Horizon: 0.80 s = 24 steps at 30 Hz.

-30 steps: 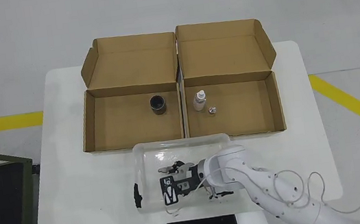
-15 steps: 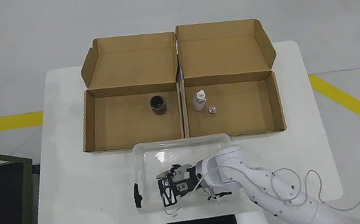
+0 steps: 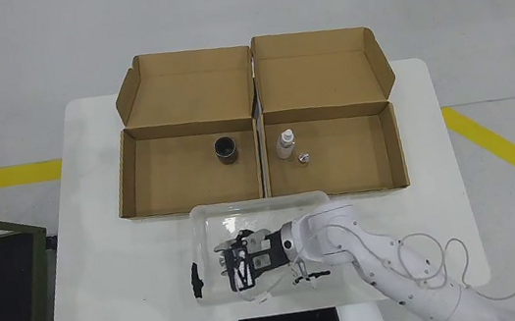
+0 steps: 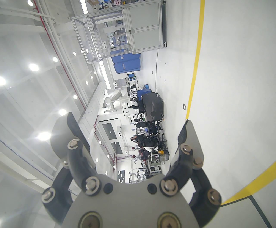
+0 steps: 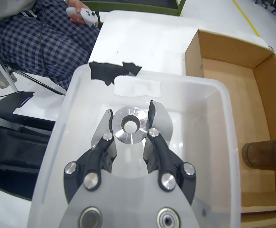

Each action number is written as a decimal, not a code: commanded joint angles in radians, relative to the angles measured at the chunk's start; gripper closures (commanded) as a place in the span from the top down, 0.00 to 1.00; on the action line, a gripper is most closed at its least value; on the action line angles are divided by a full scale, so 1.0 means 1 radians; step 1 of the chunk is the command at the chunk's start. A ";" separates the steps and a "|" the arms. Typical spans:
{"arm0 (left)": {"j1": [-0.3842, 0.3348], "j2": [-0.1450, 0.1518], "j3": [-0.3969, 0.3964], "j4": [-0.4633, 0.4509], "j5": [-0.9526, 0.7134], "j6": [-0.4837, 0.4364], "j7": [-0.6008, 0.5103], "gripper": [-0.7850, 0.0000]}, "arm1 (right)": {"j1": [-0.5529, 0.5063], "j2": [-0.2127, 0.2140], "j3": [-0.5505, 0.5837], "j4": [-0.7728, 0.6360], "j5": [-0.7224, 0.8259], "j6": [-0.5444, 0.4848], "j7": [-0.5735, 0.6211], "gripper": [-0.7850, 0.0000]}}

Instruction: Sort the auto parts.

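As right hand point(image 5: 130, 111) clasps disc point(image 5: 129, 137), edges hidden

right arm: bent low, right pincer point(image 5: 130, 115) clamped on metal ring point(image 5: 127, 138) | left pincer point(image 4: 129, 121): jaws spread wide, aimed at open room

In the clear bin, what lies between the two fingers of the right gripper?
A metal ring with a round centre hole lies there, touching both fingers of the right gripper; the right wrist view shows it.
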 commanded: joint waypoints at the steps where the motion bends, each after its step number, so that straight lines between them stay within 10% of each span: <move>1: 0.000 0.000 0.000 0.000 0.000 0.000 0.000 1.00 | 0.000 0.002 0.010 -0.011 0.027 -0.004 -0.007 0.00; 24: 0.000 0.000 0.000 0.000 0.000 0.000 0.000 1.00 | 0.003 0.013 0.098 -0.058 0.304 0.004 -0.078 0.00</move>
